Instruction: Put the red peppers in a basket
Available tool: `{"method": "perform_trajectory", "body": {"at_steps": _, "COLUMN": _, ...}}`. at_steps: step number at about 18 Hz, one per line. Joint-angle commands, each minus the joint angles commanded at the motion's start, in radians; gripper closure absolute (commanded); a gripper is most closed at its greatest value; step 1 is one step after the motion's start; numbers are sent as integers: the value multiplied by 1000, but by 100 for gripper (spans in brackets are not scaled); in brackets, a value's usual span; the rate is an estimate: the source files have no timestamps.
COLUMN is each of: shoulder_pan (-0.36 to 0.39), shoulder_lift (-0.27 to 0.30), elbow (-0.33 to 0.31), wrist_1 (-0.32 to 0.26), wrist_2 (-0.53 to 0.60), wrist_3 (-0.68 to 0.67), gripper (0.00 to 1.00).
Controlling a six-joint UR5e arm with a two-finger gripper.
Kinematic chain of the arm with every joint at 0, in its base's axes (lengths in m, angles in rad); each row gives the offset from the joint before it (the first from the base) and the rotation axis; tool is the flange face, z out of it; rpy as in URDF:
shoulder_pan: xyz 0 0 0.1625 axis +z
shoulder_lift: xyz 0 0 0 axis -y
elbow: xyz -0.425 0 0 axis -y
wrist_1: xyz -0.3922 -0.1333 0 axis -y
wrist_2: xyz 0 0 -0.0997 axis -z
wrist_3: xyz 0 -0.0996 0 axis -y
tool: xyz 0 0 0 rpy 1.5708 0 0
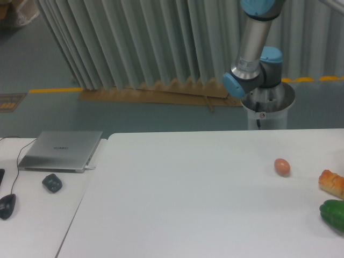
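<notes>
The red peppers are out of view and no basket shows either. Only the arm's lower links [252,48] and its base [267,102] appear at the back right; the gripper is outside the picture. On the white table [188,199] lie a brown egg [282,166], a green pepper [334,214] cut by the right edge, and an orange-brown piece of bread [332,183].
A closed laptop [62,150], a dark small object [52,183] and a mouse [6,206] sit on the separate desk at the left. Grey curtains hang behind the table.
</notes>
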Motion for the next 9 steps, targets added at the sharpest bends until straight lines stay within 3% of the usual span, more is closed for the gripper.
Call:
{"method": "perform_trajectory", "body": {"at_steps": 1, "shoulder_pan": -2, "shoulder_lift": -2, "elbow": -2, "wrist_1": 2, "wrist_2": 0, "wrist_3": 0, "gripper": 44}}
{"method": "perform_trajectory", "body": {"at_steps": 2, "shoulder_pan": -2, "shoulder_lift": -2, "elbow": -2, "wrist_1": 2, "wrist_2": -2, "wrist_3": 3, "gripper": 0}}
{"method": "perform_trajectory", "body": {"at_steps": 9, "shoulder_pan": -18, "shoulder_lift": 15, "elbow": -3, "wrist_1": 2, "wrist_2": -8, "wrist_3": -35, "gripper": 0}}
